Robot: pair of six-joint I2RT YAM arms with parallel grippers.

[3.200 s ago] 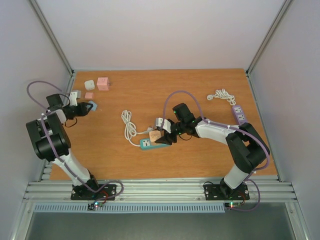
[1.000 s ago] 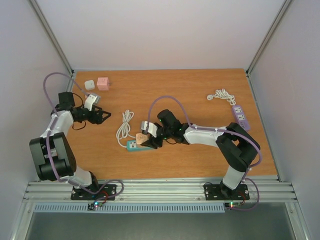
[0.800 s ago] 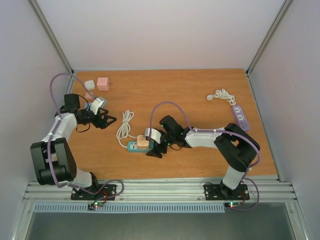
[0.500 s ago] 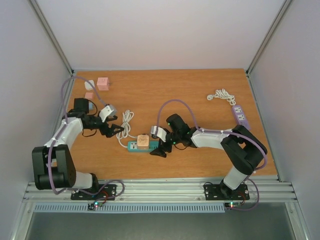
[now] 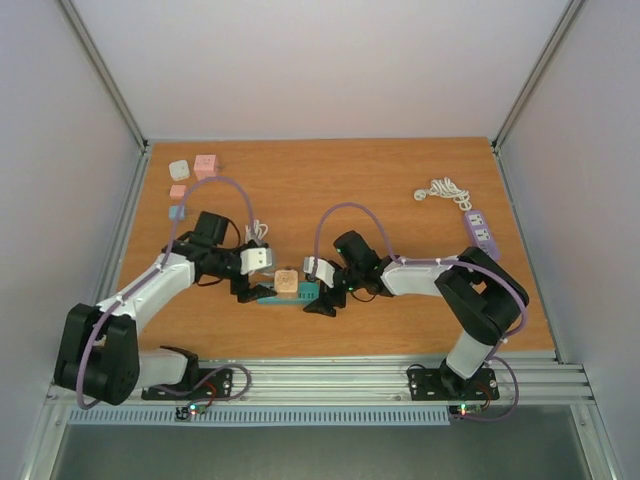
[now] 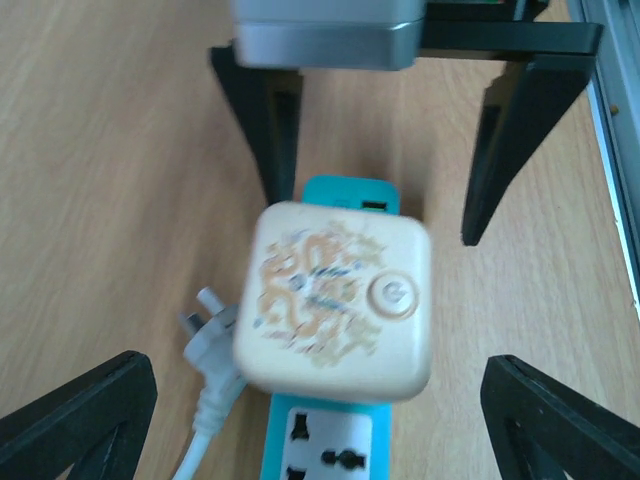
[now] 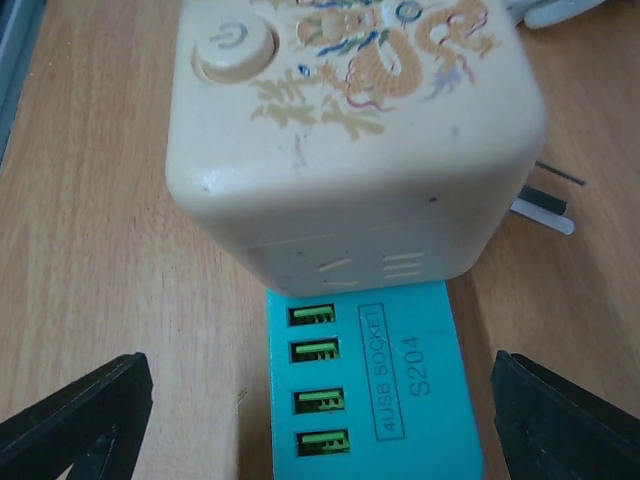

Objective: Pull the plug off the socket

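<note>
A cream cube-shaped plug (image 5: 287, 282) with a gold dragon print sits plugged into a teal power strip, the socket (image 5: 300, 293), lying mid-table. My left gripper (image 5: 250, 288) stands open at the strip's left end. In the left wrist view the plug (image 6: 335, 300) fills the centre above the strip (image 6: 325, 440), and my left gripper (image 6: 320, 420) straddles the strip without touching it. My right gripper (image 5: 322, 296) is open at the strip's right end. There it (image 7: 322, 420) straddles the USB end of the strip (image 7: 370, 380), just short of the plug (image 7: 350, 130).
The strip's white cord (image 5: 255, 235) coils behind it, its loose plug (image 6: 205, 335) lying beside the cube. A purple power strip (image 5: 479, 229) with a white cord (image 5: 445, 190) lies at the far right. Pink (image 5: 206, 165) and white (image 5: 179, 169) cubes sit at the far left corner.
My left arm has swung right and forward from the far left up to the strip's left end. My right gripper has opened and backed off to the strip's right end.
</note>
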